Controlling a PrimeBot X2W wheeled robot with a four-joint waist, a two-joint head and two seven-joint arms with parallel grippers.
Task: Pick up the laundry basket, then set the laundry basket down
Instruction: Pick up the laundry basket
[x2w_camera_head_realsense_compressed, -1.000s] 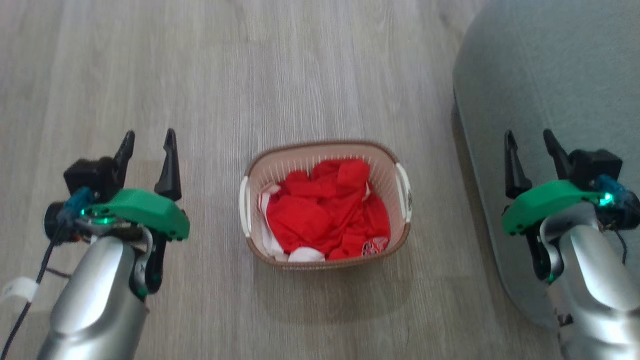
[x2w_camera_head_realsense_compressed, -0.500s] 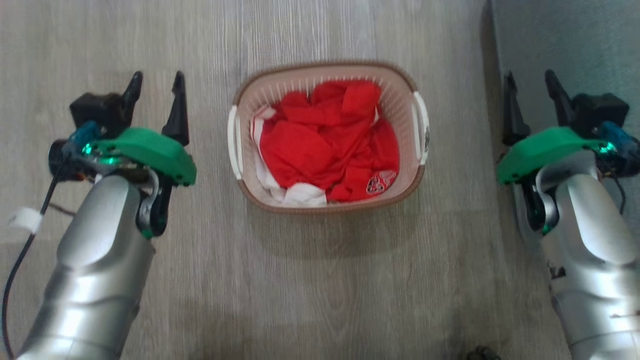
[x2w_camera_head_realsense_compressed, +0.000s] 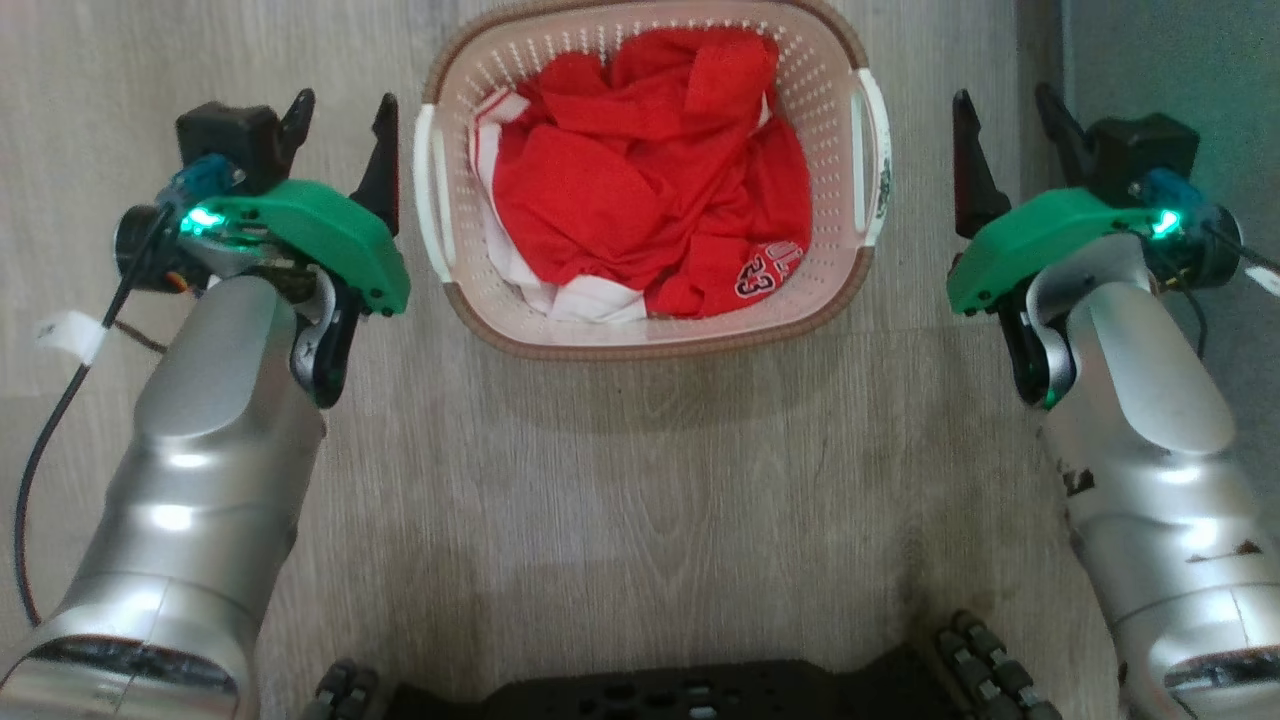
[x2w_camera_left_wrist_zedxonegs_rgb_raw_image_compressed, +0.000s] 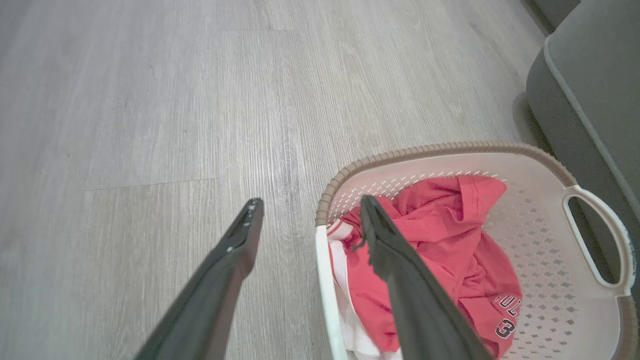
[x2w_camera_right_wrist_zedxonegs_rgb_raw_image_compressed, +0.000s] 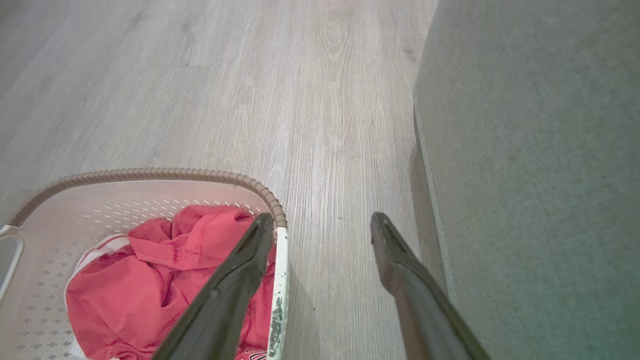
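The laundry basket (x2w_camera_head_realsense_compressed: 650, 347) sits on the wood floor (x2w_camera_head_realsense_compressed: 640, 480), between the two arms. Its left handle (x2w_camera_head_realsense_compressed: 428, 190) has the left hand (x2w_camera_head_realsense_compressed: 343, 110) just beside it, fingers apart. In the wrist view they stand either side of that rim (height above it unclear). Fingers of the right hand (x2w_camera_head_realsense_compressed: 1003, 110) are apart too, near the right handle (x2w_camera_head_realsense_compressed: 868, 150), not touching.

Judgement: thin perforated plastic, stiff but likely to flex. The load is a crumpled red shirt (x2w_camera_head_realsense_compressed: 640, 170), so it should be light. Smooth handles could slip. Best to take both handles together and lift level, or it tips.
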